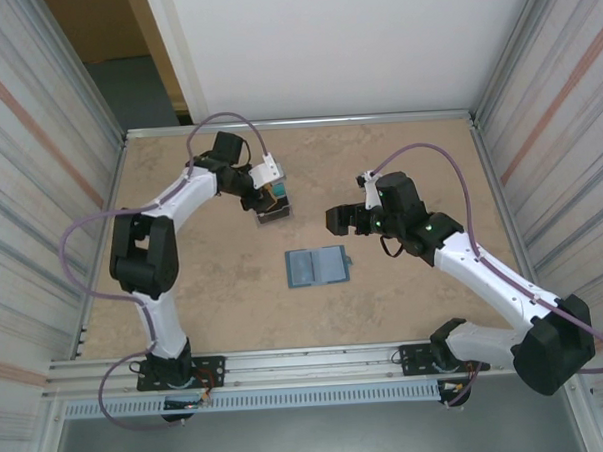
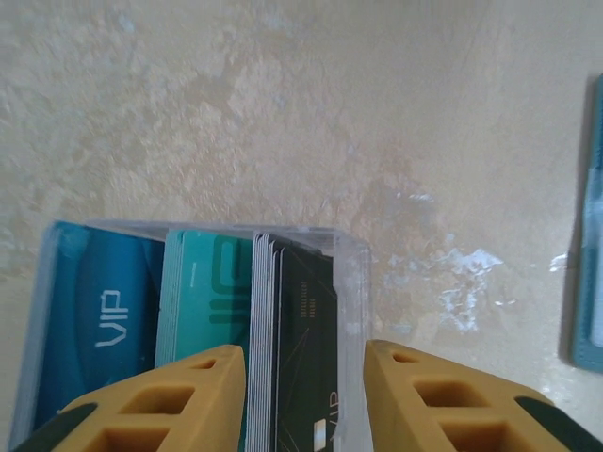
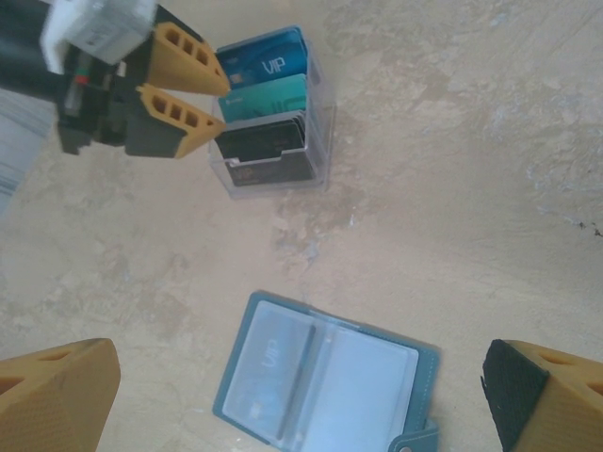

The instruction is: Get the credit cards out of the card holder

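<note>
Left gripper (image 3: 222, 105): jaws apart, nothing held, tips at the rim of a clear box (image 3: 325, 132).
Credit cards (image 2: 207, 301): blue, teal and dark stacks upright in that box, the dark stack just ahead of the finger gap.
Right gripper (image 3: 300, 377): spread wide, empty.
Card holder (image 3: 372, 377): open flat on the table (image 3: 471, 188), in front of the right gripper, a little to the left; one VIP card (image 3: 268, 363) in a clear pocket.

Top camera looks down on the table (image 1: 404, 282); closer wrist cameras share the card holder (image 3: 330, 377).
</note>
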`<action>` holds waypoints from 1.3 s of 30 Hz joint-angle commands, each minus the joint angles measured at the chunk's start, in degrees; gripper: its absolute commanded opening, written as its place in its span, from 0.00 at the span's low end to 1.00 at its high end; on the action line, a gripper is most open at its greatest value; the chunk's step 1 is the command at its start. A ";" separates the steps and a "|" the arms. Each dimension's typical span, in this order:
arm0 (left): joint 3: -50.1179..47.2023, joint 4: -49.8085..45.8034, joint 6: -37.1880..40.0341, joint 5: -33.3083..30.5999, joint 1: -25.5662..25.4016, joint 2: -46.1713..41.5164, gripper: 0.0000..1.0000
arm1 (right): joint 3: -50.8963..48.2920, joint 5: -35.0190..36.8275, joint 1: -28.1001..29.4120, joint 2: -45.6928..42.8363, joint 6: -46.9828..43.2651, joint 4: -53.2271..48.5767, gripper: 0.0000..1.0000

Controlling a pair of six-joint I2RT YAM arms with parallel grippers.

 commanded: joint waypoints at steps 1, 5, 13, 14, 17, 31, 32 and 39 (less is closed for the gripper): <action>-2.60 -0.67 -2.28 -0.65 -1.83 -7.64 0.45 | 1.65 2.07 0.43 1.04 1.59 -1.31 0.99; -8.36 3.87 -7.45 -3.13 -3.38 -14.96 0.69 | 2.88 5.20 2.75 3.64 3.37 -3.69 0.98; -25.14 21.19 -26.79 -17.77 -5.81 -33.69 0.99 | 10.58 15.55 13.40 16.32 6.44 -13.47 0.70; -26.89 22.85 -29.37 -20.39 -5.82 -35.88 0.99 | 11.79 16.02 14.28 18.05 7.06 -14.70 0.67; -32.54 27.07 -38.16 -29.94 -5.82 -42.69 0.99 | 14.15 16.58 17.45 22.07 8.70 -16.34 0.61; -49.33 28.09 -64.24 -48.48 -2.70 -62.60 0.99 | 20.78 14.69 25.07 37.63 8.04 -17.43 0.41; -49.70 27.99 -64.56 -48.41 -2.51 -62.72 0.99 | 21.46 14.80 25.20 38.61 7.88 -17.76 0.41; -50.39 26.27 -65.71 -48.85 -2.43 -62.16 0.99 | 24.11 16.79 25.45 43.08 7.31 -19.17 0.39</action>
